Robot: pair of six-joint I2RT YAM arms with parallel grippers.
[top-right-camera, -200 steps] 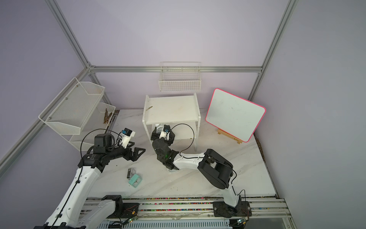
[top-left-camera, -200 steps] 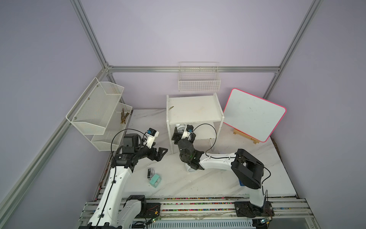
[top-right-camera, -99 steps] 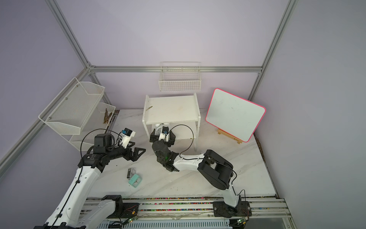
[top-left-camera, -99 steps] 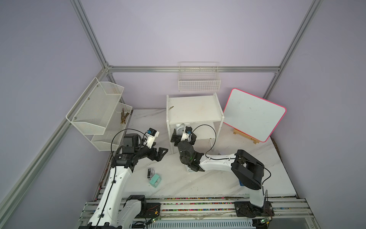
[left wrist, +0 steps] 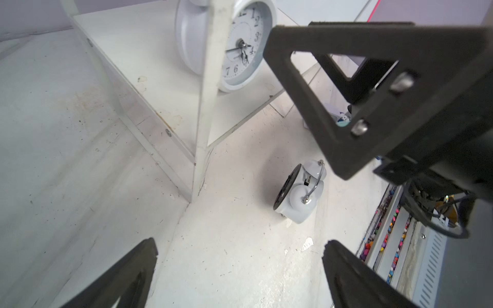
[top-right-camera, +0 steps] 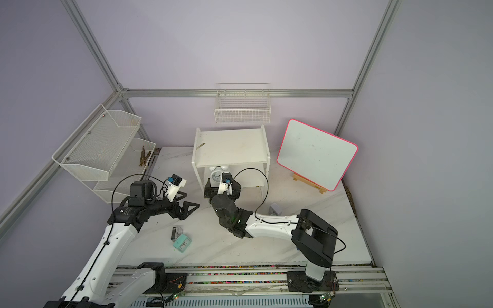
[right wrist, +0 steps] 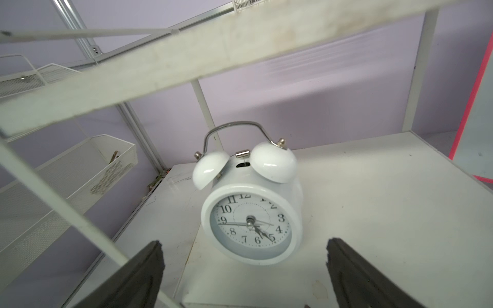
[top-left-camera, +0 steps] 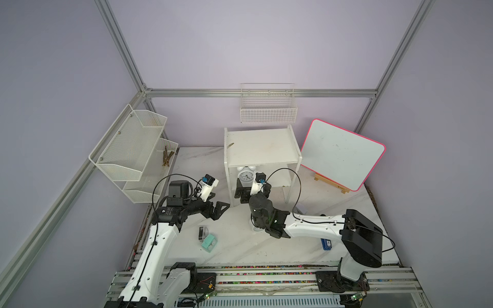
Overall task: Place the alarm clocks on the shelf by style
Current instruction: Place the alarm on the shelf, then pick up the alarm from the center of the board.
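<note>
A round white twin-bell alarm clock (right wrist: pixel 250 213) (top-left-camera: pixel 246 176) stands upright on the lower tier of the white shelf (top-left-camera: pixel 260 154). My right gripper (right wrist: pixel 242 266) (top-left-camera: pixel 252 190) is open just in front of it, and its fingers do not touch it. A second twin-bell clock (left wrist: pixel 298 197) lies on its side on the table near the shelf's front leg. My left gripper (left wrist: pixel 240 266) (top-left-camera: pixel 218 204) hangs open over bare table left of the shelf. A clear/black square clock (top-left-camera: pixel 202 232) and a mint green one (top-left-camera: pixel 209 242) lie below it. A lilac-white clock (top-right-camera: pixel 274 209) sits behind the right arm.
A white mesh rack (top-left-camera: pixel 133 149) lines the left wall. A wire basket (top-left-camera: pixel 268 112) hangs above the shelf. A pink-edged whiteboard (top-left-camera: pixel 341 154) leans on an easel at the right. A blue flat object (top-left-camera: pixel 326 244) lies by the right arm's base.
My right gripper has opened and let go of the twin-bell clock on the lower tier, then drawn back a little. The left arm has moved only slightly.
</note>
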